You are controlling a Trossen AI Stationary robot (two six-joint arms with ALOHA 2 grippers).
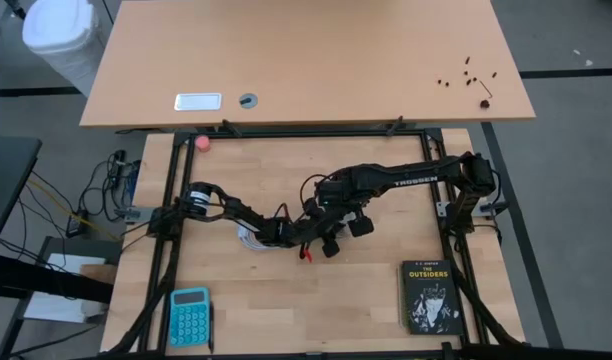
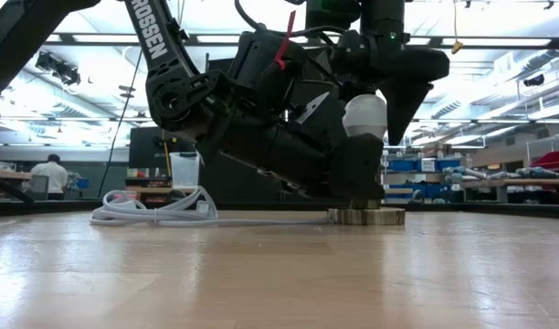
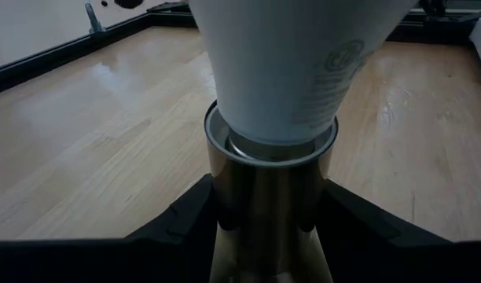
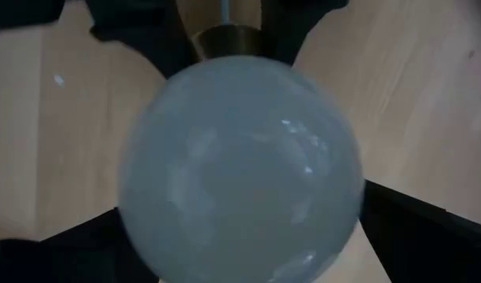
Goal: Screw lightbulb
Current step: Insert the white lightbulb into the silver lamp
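Observation:
The white lightbulb [image 2: 364, 115] stands upright, its neck [image 3: 281, 102] down in the metallic socket barrel [image 3: 270, 185]. The barrel rises from a round socket disc [image 2: 367, 217] that lies flat on the table. My left gripper [image 1: 304, 238] reaches in low from the table's left and is shut on the socket barrel. My right gripper [image 1: 331, 228] comes down from above and is shut on the bulb's globe [image 4: 240, 169]. My left gripper pinches the socket barrel between its two fingers [image 3: 185, 216], one on each side [image 3: 225, 196], just below the barrel's rim. The fingers come in nearly level from the table's left. The socket stands upright with its disc on the table. My right gripper holds the bulb's rounded globe between its two fingers [image 4: 417, 228], one on each side [image 4: 346, 212]. The fingers point down from above. The bulb stands upright with its neck in the socket.
The socket's white cord [image 2: 161, 212] lies coiled on the table to the left of the socket. A black book [image 1: 429, 296] lies at the near right and a blue calculator [image 1: 190, 315] at the near left. A pink ball [image 1: 202, 142] sits at the far left. A person [image 2: 51, 175] stands far behind.

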